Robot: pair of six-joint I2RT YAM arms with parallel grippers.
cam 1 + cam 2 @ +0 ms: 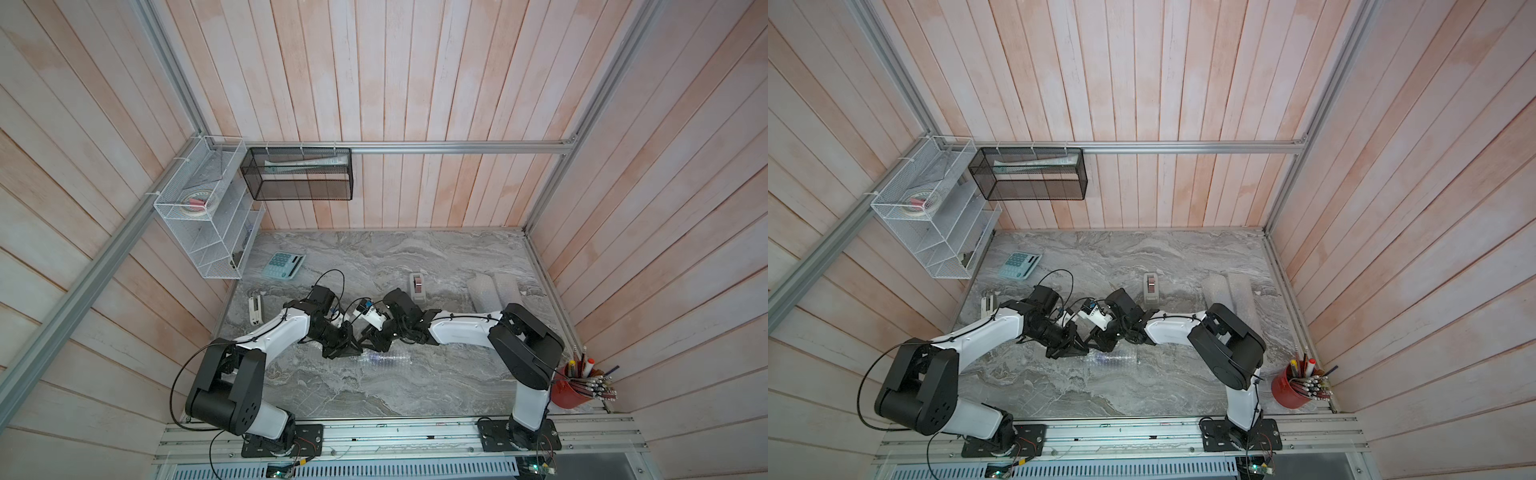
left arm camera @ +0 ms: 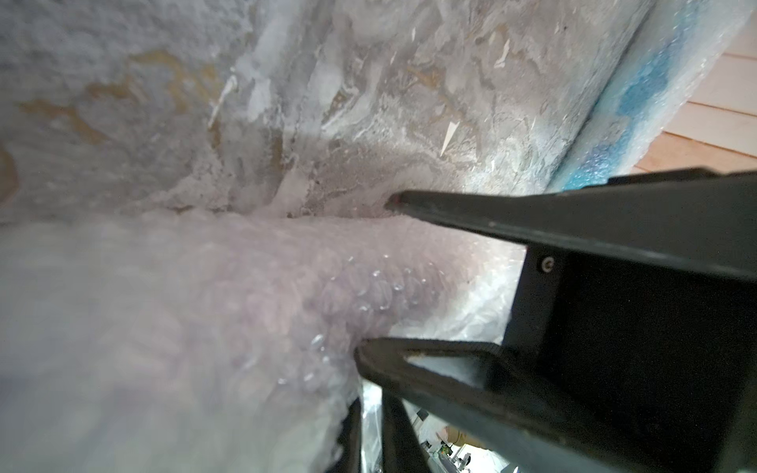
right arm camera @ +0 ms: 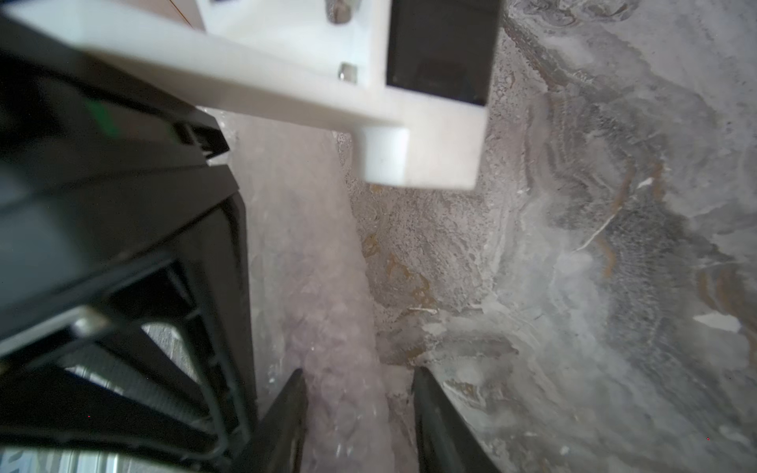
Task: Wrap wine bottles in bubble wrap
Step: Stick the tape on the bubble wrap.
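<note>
Both arms meet at mid-table over a sheet of bubble wrap [image 1: 386, 357] [image 1: 1113, 357]. It is rolled into a tube [image 2: 245, 307] [image 3: 319, 286] with a purple tint showing through; the wine bottle inside is hidden. My right gripper [image 3: 359, 370] [image 1: 368, 336] straddles this tube, its fingers [image 2: 450, 368] part open. Right beside it, my left gripper [image 2: 372, 409] [image 1: 351, 347] stands nearly shut, with a thin strip of clear film in the narrow gap. Two wrapped tubes [image 1: 494, 291] lie at the back right. Bright blue shows through one [image 2: 639, 94].
A grey tape dispenser [image 1: 417, 286] stands behind the grippers. A calculator [image 1: 282, 266] and a stapler [image 1: 255, 309] lie at the back left under wire baskets [image 1: 199, 216]. A red cup of pencils [image 1: 577, 386] stands at the right front corner.
</note>
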